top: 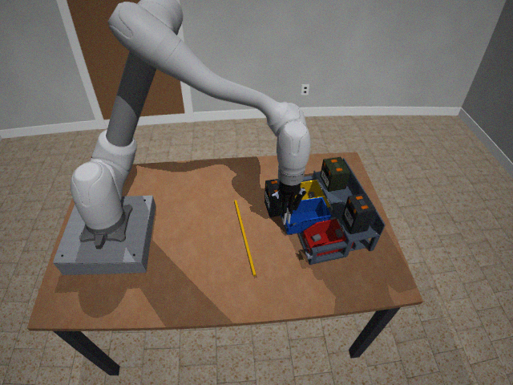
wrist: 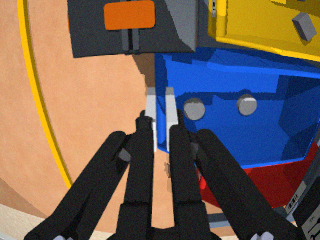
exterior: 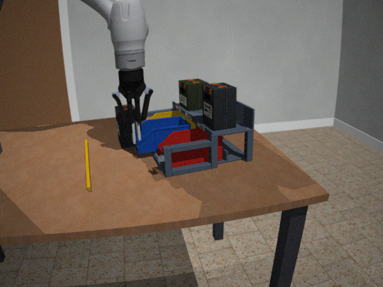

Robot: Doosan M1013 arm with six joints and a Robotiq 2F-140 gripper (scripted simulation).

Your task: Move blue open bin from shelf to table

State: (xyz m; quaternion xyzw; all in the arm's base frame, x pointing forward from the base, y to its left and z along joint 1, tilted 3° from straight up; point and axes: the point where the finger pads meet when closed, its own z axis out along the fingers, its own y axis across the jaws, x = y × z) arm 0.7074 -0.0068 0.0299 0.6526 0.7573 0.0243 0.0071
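My gripper (top: 286,218) (exterior: 137,138) (wrist: 160,99) points down and is shut on the front wall of the blue bin (top: 304,217) (exterior: 160,136) (wrist: 225,130). The bin is partly out of the shelf (top: 330,248) (exterior: 191,145), its front beyond the shelf's front edge. It looks about level; its underside is hidden. Two grey round parts (wrist: 194,108) (wrist: 246,105) lie in it. The yellow bin (top: 315,188) (exterior: 167,115) (wrist: 260,30) and the red bin (top: 325,228) (exterior: 187,135) (wrist: 260,185) sit on the shelf on either side.
A black box (top: 271,201) (exterior: 124,131) (wrist: 92,35) stands on the table very close to the blue bin's front corner. A green box (top: 336,177) and a dark box (top: 357,217) (exterior: 220,107) stand on the upper shelf. A yellow strip (top: 245,238) (exterior: 87,167) lies on the table.
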